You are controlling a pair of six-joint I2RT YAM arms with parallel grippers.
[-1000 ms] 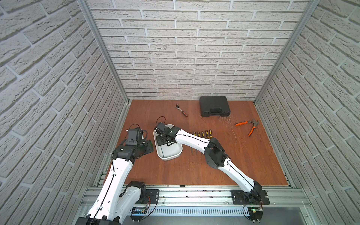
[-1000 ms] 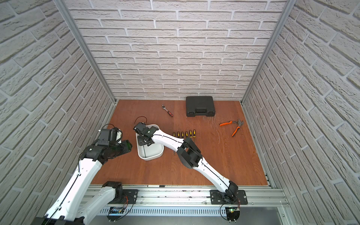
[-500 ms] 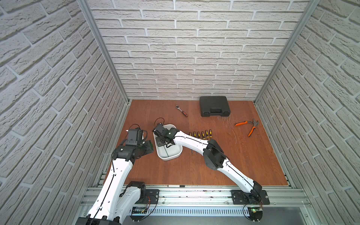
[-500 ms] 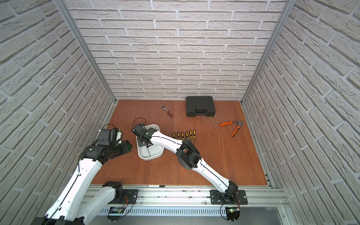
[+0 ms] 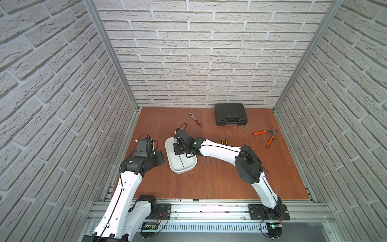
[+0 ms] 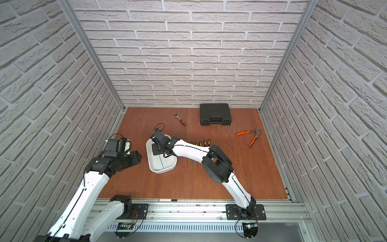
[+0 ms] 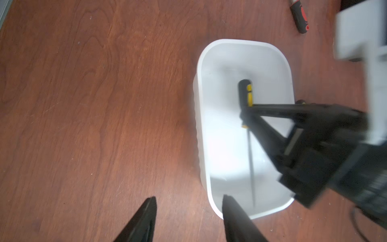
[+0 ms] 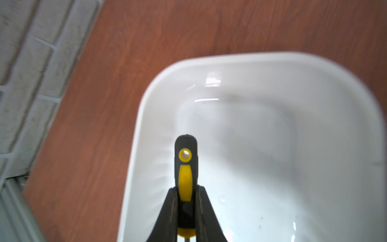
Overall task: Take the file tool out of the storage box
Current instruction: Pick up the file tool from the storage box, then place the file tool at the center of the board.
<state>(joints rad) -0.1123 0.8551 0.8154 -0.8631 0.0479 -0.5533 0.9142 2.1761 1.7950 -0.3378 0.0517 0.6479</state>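
Note:
The storage box, a shallow white tub, sits left of centre on the wooden table. Inside lies the file tool, which has a black-and-yellow handle and a thin metal shaft. My right gripper reaches down into the box and is shut on the file's handle; in both top views it hangs over the box's far half. My left gripper is open and empty, just outside the box's near left corner.
A black tool case stands at the back. A ratchet wrench lies left of it and orange pliers lie at the right. Several files lie in a row right of the box, under my right arm. Brick walls enclose three sides.
My right gripper has closed on the file's handle inside the box. The left arm has not moved.

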